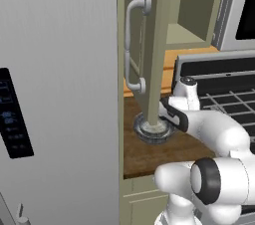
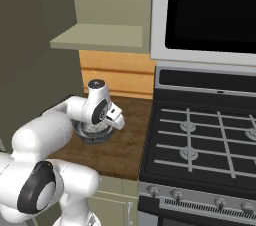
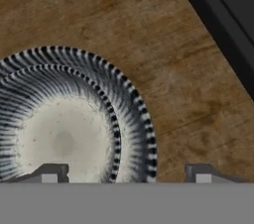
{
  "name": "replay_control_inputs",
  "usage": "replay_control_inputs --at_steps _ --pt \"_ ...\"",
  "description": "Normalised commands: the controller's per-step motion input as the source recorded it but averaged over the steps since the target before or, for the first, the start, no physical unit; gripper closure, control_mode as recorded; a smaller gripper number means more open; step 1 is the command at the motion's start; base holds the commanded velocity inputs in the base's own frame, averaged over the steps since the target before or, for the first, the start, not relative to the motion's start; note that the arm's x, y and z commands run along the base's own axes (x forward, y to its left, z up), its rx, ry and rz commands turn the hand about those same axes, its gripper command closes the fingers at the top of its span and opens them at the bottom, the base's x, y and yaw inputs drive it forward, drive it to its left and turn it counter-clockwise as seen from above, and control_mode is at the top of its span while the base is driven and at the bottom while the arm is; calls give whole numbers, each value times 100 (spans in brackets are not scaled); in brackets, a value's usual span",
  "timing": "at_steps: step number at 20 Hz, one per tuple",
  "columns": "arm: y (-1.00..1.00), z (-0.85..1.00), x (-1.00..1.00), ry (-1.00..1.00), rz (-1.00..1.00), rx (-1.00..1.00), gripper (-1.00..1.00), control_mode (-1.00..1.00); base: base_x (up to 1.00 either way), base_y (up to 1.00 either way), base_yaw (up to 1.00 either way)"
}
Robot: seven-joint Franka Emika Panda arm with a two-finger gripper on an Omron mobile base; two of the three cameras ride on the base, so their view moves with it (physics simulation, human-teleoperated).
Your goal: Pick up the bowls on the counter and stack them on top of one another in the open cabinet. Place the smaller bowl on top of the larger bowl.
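Nothing is shelved yet, I judge: the dark-rimmed pale-centred bowl (image 3: 64,134) sits on the brown wood-grain worktop (image 3: 188,94), the two-finger tool (image 3: 126,173) spread astride its rim, the olive-beige cabinet (image 2: 100,37) awaiting.

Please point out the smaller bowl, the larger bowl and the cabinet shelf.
smaller bowl (image 3: 64,139), hand view, pale inside.
larger bowl (image 3: 133,119), hand view, striped rim band.
cabinet shelf (image 2: 100,36), right base view, top surface.

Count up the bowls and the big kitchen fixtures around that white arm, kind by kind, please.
Dark-rimmed, pale-centred round bowls: 2, the narrower bowl apparently nested inside the wider bowl
Black gas stove: 1
Tall grey fridge: 1
Olive-beige open wall cabinet: 1
Total: 5
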Motion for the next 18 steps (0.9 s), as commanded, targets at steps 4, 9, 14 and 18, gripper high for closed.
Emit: replay_control_inputs --at_steps 4,9,14,18 --pt "-24 -8 4 2 0 0 -100 -100 0 0 0" --pt "0 -26 14 4 1 0 -100 -100 0 0 0" --pt "8 -46 3 6 0 0 -100 -100 0 0 0" --pt "12 -56 0 5 0 0 -100 -100 0 0 0"
